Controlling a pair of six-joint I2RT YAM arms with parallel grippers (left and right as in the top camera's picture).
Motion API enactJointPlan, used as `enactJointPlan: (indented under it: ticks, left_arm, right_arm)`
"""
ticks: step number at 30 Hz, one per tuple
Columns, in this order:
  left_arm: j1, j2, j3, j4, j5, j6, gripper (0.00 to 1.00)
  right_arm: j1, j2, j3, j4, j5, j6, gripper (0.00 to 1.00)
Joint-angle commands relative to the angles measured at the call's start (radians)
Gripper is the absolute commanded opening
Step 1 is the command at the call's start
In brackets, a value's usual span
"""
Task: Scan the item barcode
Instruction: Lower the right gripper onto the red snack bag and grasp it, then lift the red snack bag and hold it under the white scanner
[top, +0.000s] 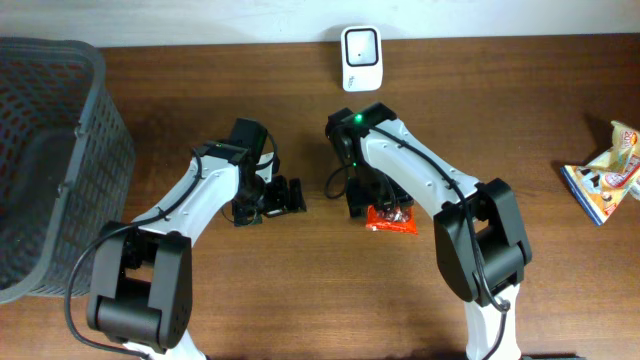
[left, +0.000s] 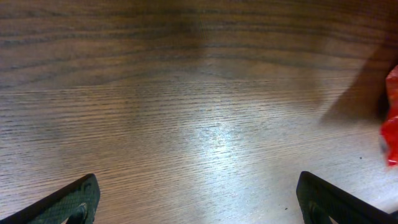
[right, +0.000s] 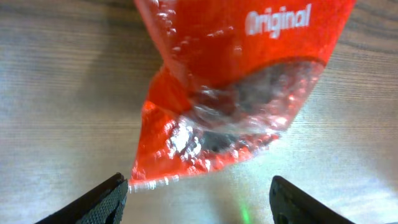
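Note:
The item is a red, glossy packet (right: 230, 93) printed "Original", tilted in the air above the wooden table (top: 520, 120); from above it shows partly under the right arm (top: 392, 220). My right gripper (right: 199, 205) hovers just over its near edge, open, with nothing between the fingers; the left finger (right: 102, 199) is close to the packet's corner. My left gripper (left: 198, 202) is open over bare wood, the red packet (left: 390, 118) only at the right margin of its view. A white barcode scanner (top: 360, 55) stands at the table's far edge.
A dark grey mesh basket (top: 50, 150) fills the left side of the table. A yellow-and-white snack bag (top: 605, 175) lies at the right edge. The two grippers (top: 285, 197) (top: 372, 200) sit close together mid-table.

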Motion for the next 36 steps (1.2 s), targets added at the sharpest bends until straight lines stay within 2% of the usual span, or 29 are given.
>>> enactJointPlan:
  ticks: [1, 4, 5, 7, 8, 10, 15, 18, 21, 24, 25, 26, 27, 28, 29, 30, 34, 36]
  left_arm:
    - [-0.003, 0.003, -0.003, -0.007, -0.007, -0.010, 0.99]
    - [-0.003, 0.003, -0.003, -0.006, -0.007, -0.010, 0.99]
    - [-0.003, 0.003, -0.003, -0.008, -0.007, -0.010, 0.99]
    - [-0.003, 0.003, -0.003, -0.008, -0.007, -0.010, 0.99]
    - [-0.003, 0.003, -0.003, -0.008, -0.007, -0.010, 0.99]
    - [-0.003, 0.003, -0.003, -0.004, -0.008, -0.010, 0.99]
    - [-0.003, 0.003, -0.003, -0.001, -0.008, -0.010, 0.99]
    - [-0.003, 0.003, -0.003, -0.001, -0.008, -0.010, 0.99]
    - [-0.003, 0.003, -0.003, -0.002, -0.007, -0.010, 0.99]
    - [-0.003, 0.003, -0.003, -0.001, -0.007, -0.010, 0.99]
    - [-0.003, 0.003, -0.003, -0.001, -0.007, -0.010, 0.99]
    - [-0.003, 0.003, -0.003, -0.001, -0.007, -0.010, 0.99]
    - [-0.003, 0.003, -0.003, -0.001, -0.008, -0.010, 0.99]
    - [-0.003, 0.003, -0.003, -0.001, -0.007, -0.010, 0.99]
    - [-0.003, 0.003, -0.003, -0.001, -0.008, -0.010, 0.99]
    - [-0.003, 0.003, -0.003, -0.001, -0.008, -0.010, 0.99]
    - [-0.003, 0.003, -0.003, -0.001, -0.008, -0.010, 0.99]
    - [-0.003, 0.003, -0.003, 0.002, -0.008, -0.010, 0.99]
  right_arm:
    - [-0.023, 0.003, 0.123, -0.065, -0.006, 0.003, 0.72]
    - [-0.085, 0.003, 0.267, -0.132, -0.008, -0.064, 0.67]
    - [-0.122, 0.003, 0.286, -0.142, -0.010, -0.093, 0.40]
    - [-0.175, 0.006, 0.272, -0.161, -0.016, -0.093, 0.12]
    - [-0.198, 0.006, 0.243, -0.153, -0.045, -0.094, 0.04]
    - [-0.212, 0.006, 0.167, -0.093, -0.098, -0.097, 0.04]
    - [-0.188, 0.006, -0.090, 0.192, -0.280, -0.097, 0.04]
    - [-0.167, 0.006, -0.223, 0.330, -0.286, -0.097, 0.04]
    - [-0.206, -0.004, -0.147, 0.225, -0.283, -0.103, 0.04]
    - [-0.245, -0.013, 0.032, 0.021, -0.284, -0.204, 0.04]
    - [-0.246, -0.013, 0.064, -0.012, -0.284, -0.224, 0.09]
    - [-0.246, -0.013, 0.090, -0.048, -0.284, -0.236, 0.44]
    - [-0.242, -0.013, 0.086, -0.059, -0.284, -0.236, 0.73]
    - [-0.234, -0.012, 0.066, -0.059, -0.283, -0.236, 0.88]
    - [-0.226, -0.011, 0.050, -0.056, -0.283, -0.236, 0.95]
    - [-0.214, -0.011, 0.017, -0.029, -0.283, -0.236, 0.99]
    - [-0.177, -0.011, -0.102, 0.071, -0.291, -0.231, 1.00]
    - [-0.161, -0.011, -0.134, 0.120, -0.291, -0.211, 0.82]
